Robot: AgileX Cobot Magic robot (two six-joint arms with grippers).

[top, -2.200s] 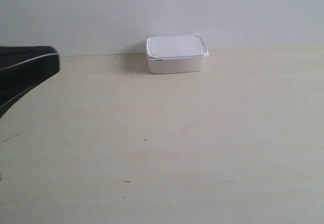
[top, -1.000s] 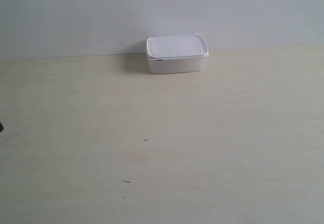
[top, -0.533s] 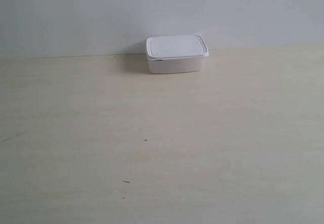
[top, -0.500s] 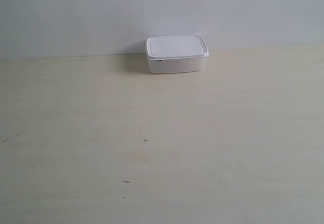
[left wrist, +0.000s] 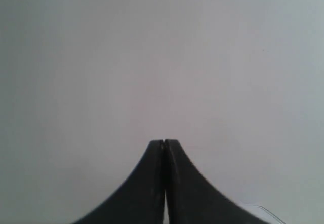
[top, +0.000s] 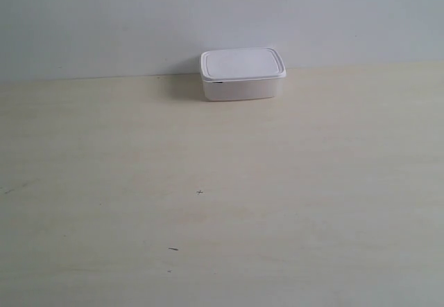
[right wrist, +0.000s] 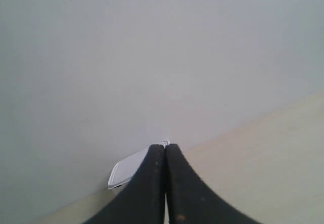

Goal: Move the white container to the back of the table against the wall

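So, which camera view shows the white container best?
The exterior view: the whole white container stands by the wall. The right wrist view shows much of its lid, partly behind the right gripper. The left wrist view shows none clearly.

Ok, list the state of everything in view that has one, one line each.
white container: lid on, upright, at the back of the table by the wall, nothing touching it.
left gripper: shut, empty.
right gripper: shut, empty.

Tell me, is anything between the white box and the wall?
No. In the exterior view the white container sits at the table's back edge right by the wall, with nothing showing between them.
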